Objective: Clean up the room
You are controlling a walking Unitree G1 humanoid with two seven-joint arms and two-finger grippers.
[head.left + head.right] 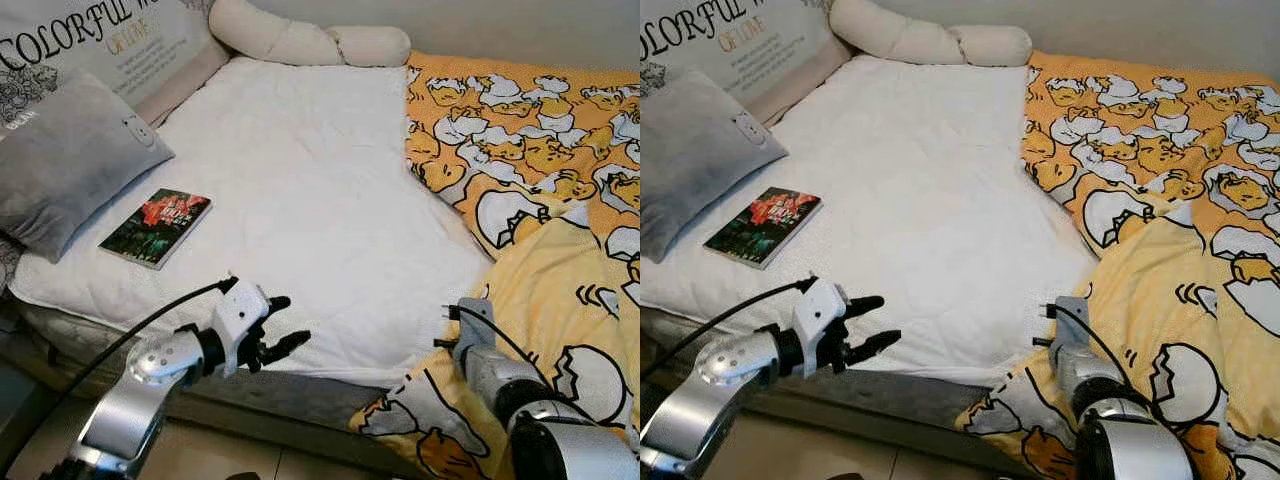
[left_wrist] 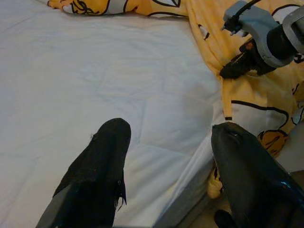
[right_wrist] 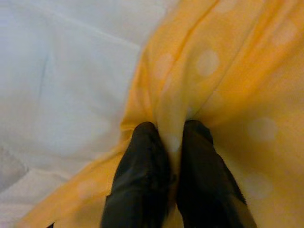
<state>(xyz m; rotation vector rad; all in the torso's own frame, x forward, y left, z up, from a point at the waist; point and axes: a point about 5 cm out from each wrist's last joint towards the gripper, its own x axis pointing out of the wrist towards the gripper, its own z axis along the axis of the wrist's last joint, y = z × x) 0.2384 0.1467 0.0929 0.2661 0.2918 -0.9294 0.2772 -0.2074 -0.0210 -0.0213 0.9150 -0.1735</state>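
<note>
A yellow blanket (image 1: pixel 540 150) printed with cartoon egg figures covers the right side of the bed and hangs over its front edge. My right gripper (image 3: pixel 172 137) is shut on a fold of this blanket (image 3: pixel 223 85) at the front right, near the mattress edge (image 1: pixel 470 320). My left gripper (image 1: pixel 285 325) hovers open over the front edge of the white mattress cover (image 1: pixel 300 190), holding nothing; its black fingers (image 2: pixel 99 166) stand apart above the sheet.
A book (image 1: pixel 156 226) with a dark green and red cover lies on the left of the bed beside a grey pillow (image 1: pixel 60 160). A printed cushion (image 1: pixel 100 40) and a cream bolster (image 1: pixel 300 40) line the head end. Floor shows below the bed.
</note>
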